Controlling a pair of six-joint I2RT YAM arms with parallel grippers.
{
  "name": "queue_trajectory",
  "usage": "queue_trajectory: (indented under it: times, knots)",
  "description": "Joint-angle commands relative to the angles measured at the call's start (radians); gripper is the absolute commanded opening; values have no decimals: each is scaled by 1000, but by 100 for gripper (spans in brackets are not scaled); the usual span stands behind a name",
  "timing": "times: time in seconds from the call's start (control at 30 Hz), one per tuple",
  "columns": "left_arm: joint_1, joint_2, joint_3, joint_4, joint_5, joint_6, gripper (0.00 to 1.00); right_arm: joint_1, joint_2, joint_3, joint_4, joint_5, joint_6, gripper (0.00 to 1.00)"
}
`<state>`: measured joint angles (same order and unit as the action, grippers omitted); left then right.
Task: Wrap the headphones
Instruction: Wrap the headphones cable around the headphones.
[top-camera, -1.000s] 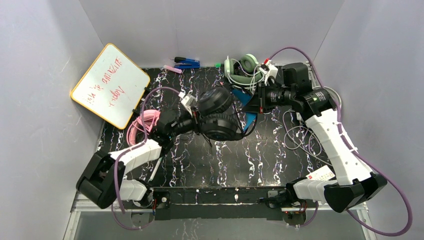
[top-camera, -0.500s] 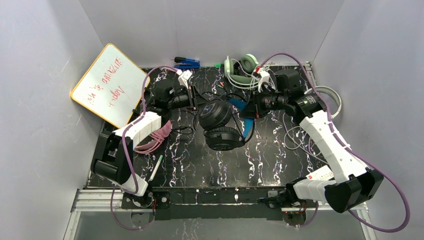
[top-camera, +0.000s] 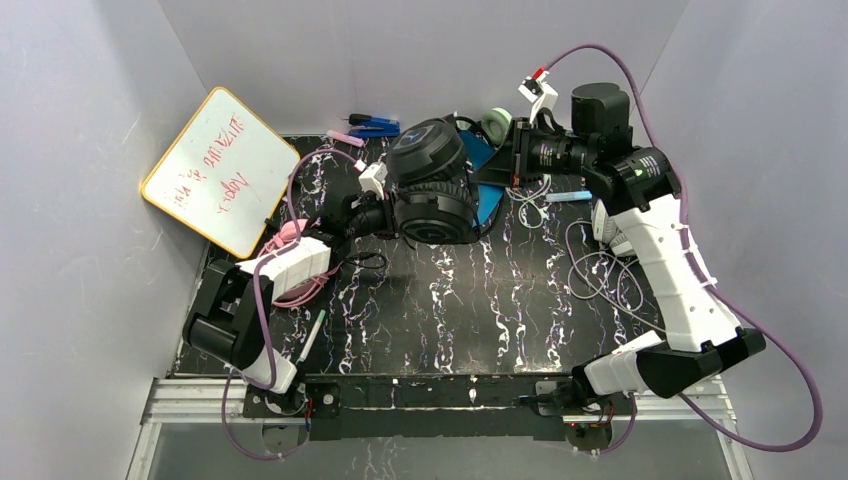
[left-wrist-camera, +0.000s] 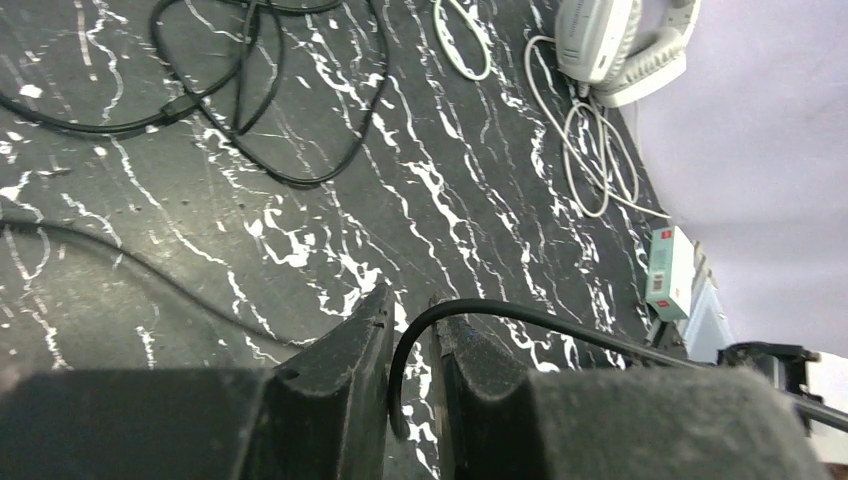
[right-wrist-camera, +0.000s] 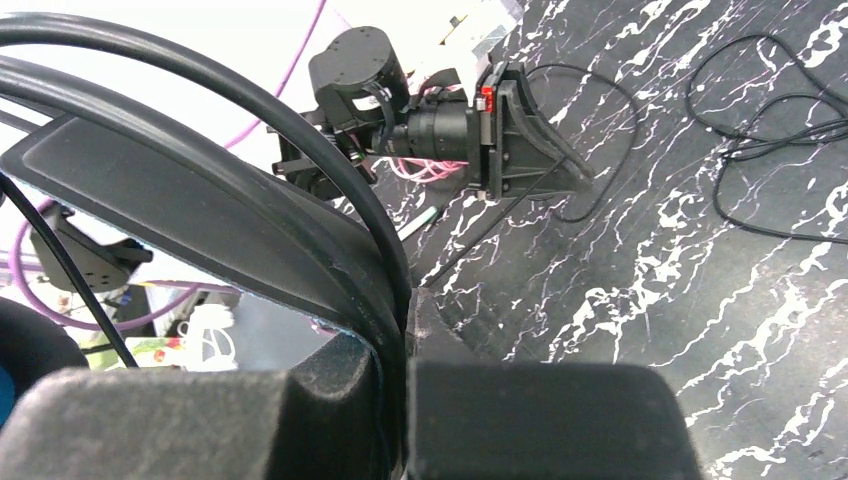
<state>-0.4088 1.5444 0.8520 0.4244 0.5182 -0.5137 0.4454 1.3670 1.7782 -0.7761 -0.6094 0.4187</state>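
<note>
Pen: a pen (top-camera: 311, 335) lies on the dark table (top-camera: 520, 310), close to the left arm's base.
Pink headphones: the pink headphones (top-camera: 296, 262) lie at the left side of the table, partly under the left arm. Their cord looks bunched up.
Left gripper: the left gripper (left-wrist-camera: 411, 305) points at the black cups. Its jaws are almost together, with a thin gap.
Black cord: the black cord (left-wrist-camera: 480, 312) runs through that gap. I cannot tell if the jaws squeeze it or just guide it.
Black-and-blue headphones: the black-and-blue headphones (top-camera: 430, 190) are in the middle, toward the back, between the two grippers. They look lifted off the table.
Right gripper: the right gripper (top-camera: 495, 170) has its jaws pressed tight on the headband.
White-grey headphones: the white-grey headphones (left-wrist-camera: 610, 45) lie at the right side, with their pale cord loose beside them.
Whiteboard: a whiteboard (top-camera: 220, 170) leans at the far left.
Step now: I think the black cord is being wound round the black-and-blue headphones.
Next move: the left gripper should hold the cord firmly and lead it round the headset. The right gripper should hold the headset steady.
</note>
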Motion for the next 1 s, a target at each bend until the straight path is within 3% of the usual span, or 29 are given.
queue_trajectory:
  times: [0.0,0.2,0.3,0.47,0.63,0.8,0.97]
  knots:
    - [11,23,-29,31,-140,35,17,8,-5,103,-40,-139,134,1]
    - [14,6,-19,17,-241,43,9,8,-17,73,-157,-101,39,1]
    - [22,-16,58,-103,-302,86,1,8,-36,-14,-211,-16,-22,1]
    - [33,-41,242,-354,-414,186,0,20,-78,-208,-213,191,-106,1]
    - [45,-28,405,-558,-392,266,0,79,-107,-361,-131,368,-157,1]
    - [47,10,579,-779,-352,345,0,250,-90,-411,-92,736,-140,1]
    - [47,60,709,-927,-239,390,0,396,-87,-449,-29,978,-146,1]
